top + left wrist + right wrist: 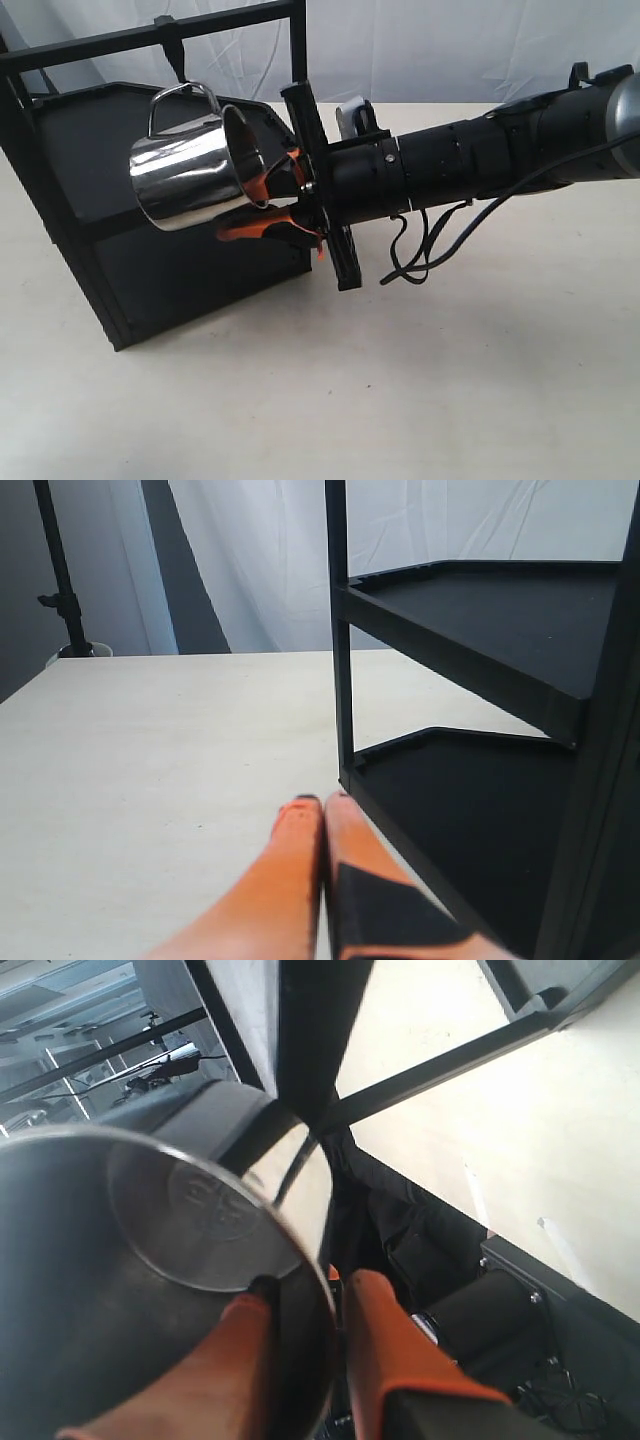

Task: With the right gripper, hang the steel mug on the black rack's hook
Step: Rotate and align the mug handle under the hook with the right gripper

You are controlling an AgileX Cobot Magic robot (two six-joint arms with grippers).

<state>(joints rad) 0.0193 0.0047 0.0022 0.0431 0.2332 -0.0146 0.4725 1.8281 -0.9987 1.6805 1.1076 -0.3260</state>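
The right tool (268,195) is clenched on the rim of the steel mug (190,175), one orange finger inside the wall and one outside, so the mug lies tipped on its side with its long axis roughly level, mouth toward the arm and handle loop uppermost. The hook (176,52) on the black rack (150,270) hangs above the handle, close but apart. The mug looks empty. The left tool (322,825) rests closed, empty, well up beside the rack's corner post over the desk (150,750).
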